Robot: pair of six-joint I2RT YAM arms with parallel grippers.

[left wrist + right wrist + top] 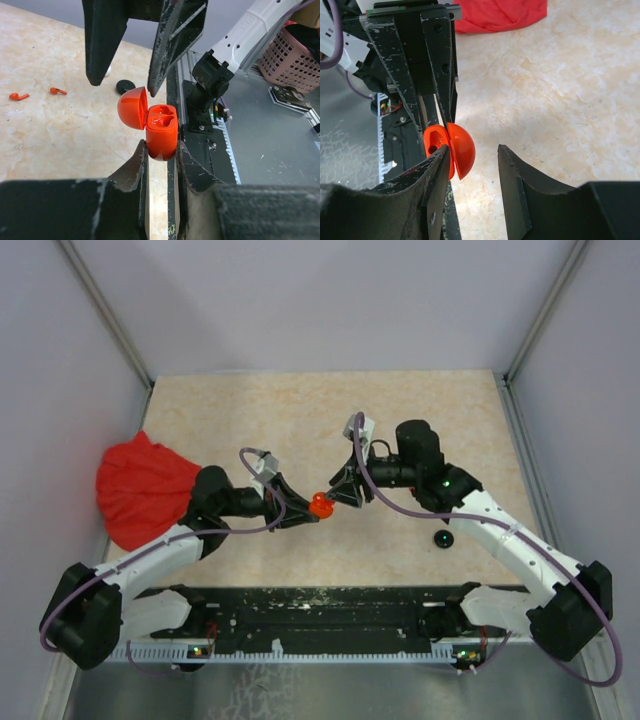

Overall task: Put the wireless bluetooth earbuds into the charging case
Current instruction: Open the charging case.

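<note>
My left gripper (161,148) is shut on the base of an orange-red charging case (162,129), held above the table with its round lid (132,108) swung open. The same case (321,505) sits mid-table between both arms. My right gripper (473,148) is open around the lid (462,150): one finger lies against the case, the other stands clear of it. Two tiny orange-red earbuds (19,96) (58,91) lie loose on the table beyond the case.
A crumpled red cloth (145,490) lies at the table's left side. A small black disc (443,539) rests on the table near the right arm. The black base rail (320,615) runs along the near edge. A pink basket (295,55) stands off the table.
</note>
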